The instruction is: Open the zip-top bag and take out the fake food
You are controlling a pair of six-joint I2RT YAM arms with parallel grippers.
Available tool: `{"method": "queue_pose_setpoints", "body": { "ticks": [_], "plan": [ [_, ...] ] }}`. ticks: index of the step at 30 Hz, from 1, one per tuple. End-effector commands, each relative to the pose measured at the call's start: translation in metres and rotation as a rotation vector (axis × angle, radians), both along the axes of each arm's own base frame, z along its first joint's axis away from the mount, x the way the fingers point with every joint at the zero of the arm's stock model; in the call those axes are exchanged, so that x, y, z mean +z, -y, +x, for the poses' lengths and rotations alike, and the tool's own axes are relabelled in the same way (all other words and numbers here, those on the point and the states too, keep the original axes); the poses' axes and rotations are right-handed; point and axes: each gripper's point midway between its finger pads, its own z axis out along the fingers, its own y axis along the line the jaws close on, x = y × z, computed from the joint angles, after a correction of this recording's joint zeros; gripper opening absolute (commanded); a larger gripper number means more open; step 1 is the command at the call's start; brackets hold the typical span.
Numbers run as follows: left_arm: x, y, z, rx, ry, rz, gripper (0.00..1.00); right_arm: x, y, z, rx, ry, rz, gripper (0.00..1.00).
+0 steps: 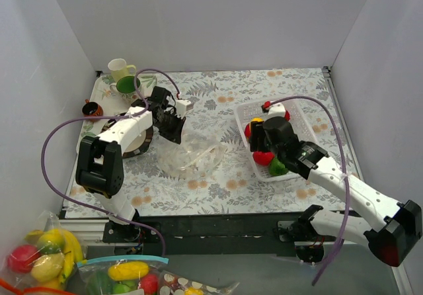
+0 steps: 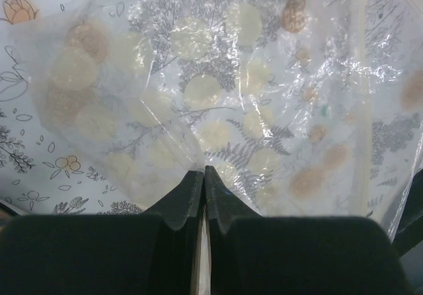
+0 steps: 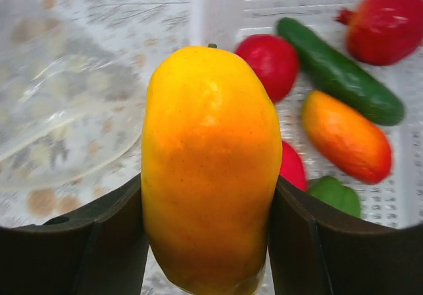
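The zip-top bag [image 1: 195, 156] lies crumpled on the patterned table, left of centre, and looks empty. My left gripper [image 1: 173, 126] is shut on a fold of its clear plastic [image 2: 218, 110], with the jaws [image 2: 203, 172] pinched together. My right gripper [image 1: 258, 131] is shut on a yellow-orange fake fruit [image 3: 211, 169] and holds it over the left wall of the white basket [image 1: 301, 120]. Other fake food lies in the basket [image 3: 218, 10]: a red fruit [image 3: 269, 63], a green cucumber [image 3: 340, 77], an orange piece [image 3: 347, 139] and a red pomegranate [image 3: 386, 24].
A cream mug [image 1: 119, 68], a green cup [image 1: 127, 84] and a small dark cup [image 1: 91, 108] stand at the back left. A dark round dish [image 1: 140, 148] sits under the left arm. Off the table at the near left lie a banana bunch with lemons [image 1: 46, 252] and a teal-zip bag [image 1: 125, 275].
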Motion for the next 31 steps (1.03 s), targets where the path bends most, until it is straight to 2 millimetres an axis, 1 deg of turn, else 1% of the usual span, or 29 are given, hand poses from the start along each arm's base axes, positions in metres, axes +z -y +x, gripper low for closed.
{"method": "queue_pose_setpoints", "body": {
  "ticks": [1, 2, 3, 5, 6, 7, 8, 9, 10, 11, 12, 13, 15, 16, 17, 18, 20, 21, 23, 24, 27, 29, 30, 31],
  "plan": [
    [0.032, 0.011, 0.011, -0.002, 0.055, -0.064, 0.00, -0.016, 0.040, 0.038, -0.085, -0.020, -0.071, 0.05],
    [0.036, 0.012, 0.011, -0.006, 0.061, -0.070, 0.00, -0.011, 0.039, 0.047, -0.079, 0.007, -0.083, 0.06],
    [0.038, 0.013, 0.011, -0.006, 0.064, -0.076, 0.00, -0.017, 0.041, 0.053, -0.086, -0.005, -0.109, 0.08],
    [0.042, 0.014, 0.011, -0.008, 0.073, -0.081, 0.00, -0.014, 0.041, 0.061, -0.087, -0.001, -0.133, 0.20],
    [0.043, 0.013, 0.012, -0.005, 0.073, -0.080, 0.00, -0.013, 0.042, 0.068, -0.095, -0.003, -0.142, 0.29],
    [0.044, 0.014, 0.012, -0.006, 0.074, -0.081, 0.00, -0.012, 0.043, 0.070, -0.099, -0.007, -0.140, 0.52],
    [0.044, 0.015, 0.013, -0.003, 0.074, -0.084, 0.00, -0.012, 0.044, 0.073, -0.104, -0.015, -0.139, 0.65],
    [0.044, 0.015, 0.012, -0.003, 0.071, -0.084, 0.07, -0.012, 0.048, 0.075, -0.125, -0.027, -0.151, 0.78],
    [0.045, 0.014, 0.014, 0.001, 0.074, -0.083, 0.21, -0.014, 0.051, 0.076, -0.137, -0.034, -0.164, 0.97],
    [0.046, 0.015, 0.016, 0.007, 0.079, -0.084, 0.34, -0.015, 0.053, 0.077, -0.148, -0.040, -0.177, 0.98],
    [0.049, 0.015, 0.017, 0.010, 0.089, -0.087, 0.69, -0.017, 0.057, 0.078, -0.165, -0.046, -0.199, 0.98],
    [0.052, 0.016, 0.020, 0.011, 0.103, -0.093, 0.76, -0.016, 0.059, 0.078, -0.173, -0.050, -0.203, 0.98],
    [0.065, 0.018, 0.024, 0.013, 0.141, -0.109, 0.80, -0.013, 0.061, 0.079, -0.188, -0.054, -0.214, 0.98],
    [0.069, 0.019, 0.025, 0.014, 0.149, -0.115, 0.81, -0.006, 0.061, 0.079, -0.186, -0.052, -0.212, 0.98],
    [0.075, 0.019, 0.028, 0.020, 0.160, -0.115, 0.89, -0.001, 0.061, 0.079, -0.182, -0.047, -0.212, 0.98],
    [0.086, 0.021, 0.033, 0.025, 0.182, -0.129, 0.98, 0.007, 0.061, 0.079, -0.183, -0.030, -0.203, 0.98],
    [0.099, 0.023, 0.034, 0.027, 0.189, -0.142, 0.98, 0.022, 0.060, 0.079, -0.158, 0.002, -0.195, 0.98],
    [0.113, 0.026, 0.039, 0.029, 0.215, -0.157, 0.98, 0.033, 0.061, 0.076, -0.155, 0.026, -0.179, 0.98],
    [0.127, 0.028, 0.039, 0.036, 0.229, -0.180, 0.98, 0.042, 0.063, 0.073, -0.139, 0.050, -0.181, 0.98],
    [0.141, 0.031, 0.042, 0.036, 0.254, -0.199, 0.98, 0.049, 0.064, 0.070, -0.136, 0.069, -0.166, 0.98],
    [0.159, 0.036, 0.039, 0.044, 0.264, -0.245, 0.98, 0.053, 0.067, 0.060, -0.111, 0.086, -0.152, 0.98],
    [0.170, 0.037, 0.037, 0.053, 0.281, -0.273, 0.98, 0.052, 0.070, 0.053, -0.106, 0.095, -0.143, 0.98],
    [0.173, 0.038, 0.036, 0.055, 0.288, -0.284, 0.98, 0.052, 0.070, 0.051, -0.102, 0.097, -0.140, 0.98],
    [0.172, 0.039, 0.036, 0.057, 0.295, -0.291, 0.98, 0.052, 0.071, 0.049, -0.101, 0.098, -0.139, 0.98]
  ]
}}
